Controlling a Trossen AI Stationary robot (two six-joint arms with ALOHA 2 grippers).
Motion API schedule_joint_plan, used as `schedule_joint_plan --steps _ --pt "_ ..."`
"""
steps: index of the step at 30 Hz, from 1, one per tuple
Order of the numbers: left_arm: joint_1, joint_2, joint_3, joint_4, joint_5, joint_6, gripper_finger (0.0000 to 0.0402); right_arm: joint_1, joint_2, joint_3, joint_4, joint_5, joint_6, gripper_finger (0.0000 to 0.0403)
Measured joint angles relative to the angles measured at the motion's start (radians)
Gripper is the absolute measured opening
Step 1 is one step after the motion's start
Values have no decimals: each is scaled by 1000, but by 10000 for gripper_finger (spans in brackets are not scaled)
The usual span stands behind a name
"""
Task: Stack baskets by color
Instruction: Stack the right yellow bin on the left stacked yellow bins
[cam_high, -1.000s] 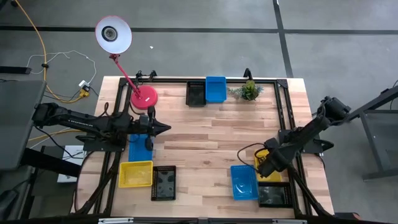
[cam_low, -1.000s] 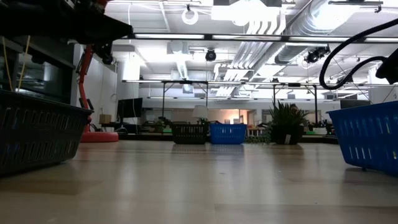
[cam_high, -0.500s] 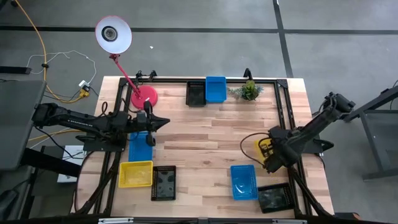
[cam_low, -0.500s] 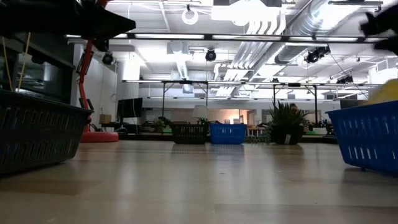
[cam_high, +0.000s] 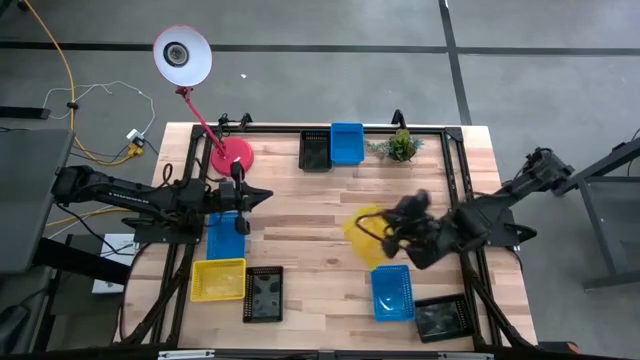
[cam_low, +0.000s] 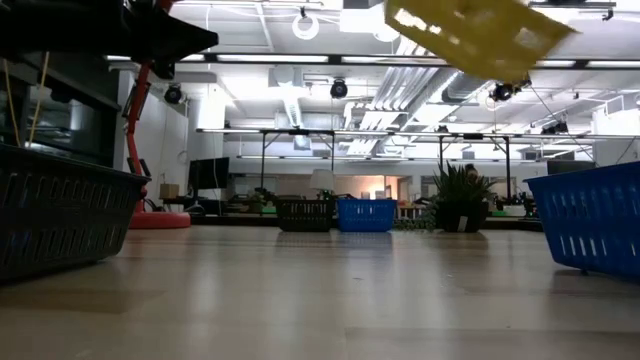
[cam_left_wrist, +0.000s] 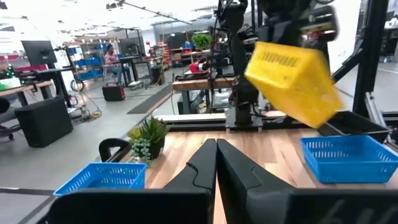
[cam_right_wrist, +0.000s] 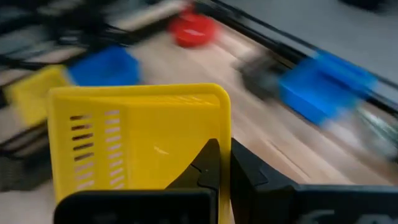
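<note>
My right gripper (cam_high: 384, 237) is shut on a yellow basket (cam_high: 364, 226) and holds it in the air over the middle right of the table; the basket also shows tilted in the low view (cam_low: 470, 35) and the left wrist view (cam_left_wrist: 289, 81). A blue basket (cam_high: 392, 291) and a black basket (cam_high: 440, 318) sit on the table near the right front. My left gripper (cam_high: 262, 195) stands shut at the left, level, over another blue basket (cam_high: 225, 235). A yellow basket (cam_high: 218, 279) and a black basket (cam_high: 263, 294) sit at the left front. My right gripper pinches one side wall of the yellow basket at its rim (cam_right_wrist: 222, 127), with one finger inside (cam_right_wrist: 208, 163) and one outside. The fingers come slanting down from the table's right. The basket is lifted clear of the table and hangs tilted.
At the far edge stand a black basket (cam_high: 314, 150), a blue basket (cam_high: 347, 142) and a small green plant (cam_high: 401, 146). A pink lamp (cam_high: 230, 155) stands at the far left. Bare wood lies in the table's middle (cam_high: 320, 220).
My right gripper has risen from the right front of the table with the yellow basket and swung toward the table's middle, turning as it went. The basket has been lifted clear from beside the blue basket and now hangs tilted high above the wood.
</note>
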Motion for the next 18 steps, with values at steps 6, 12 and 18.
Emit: schedule_joint_plan --steps 6,12,18 --pt "-18 -19 0 2 146 -14 1 -104 115 0 496 -201 -501 0" --pt "-71 -57 0 37 231 -37 1 -216 230 0 648 -401 -621 0" --pt "-167 -113 0 97 247 -21 10 -296 321 0 853 -617 -695 0"
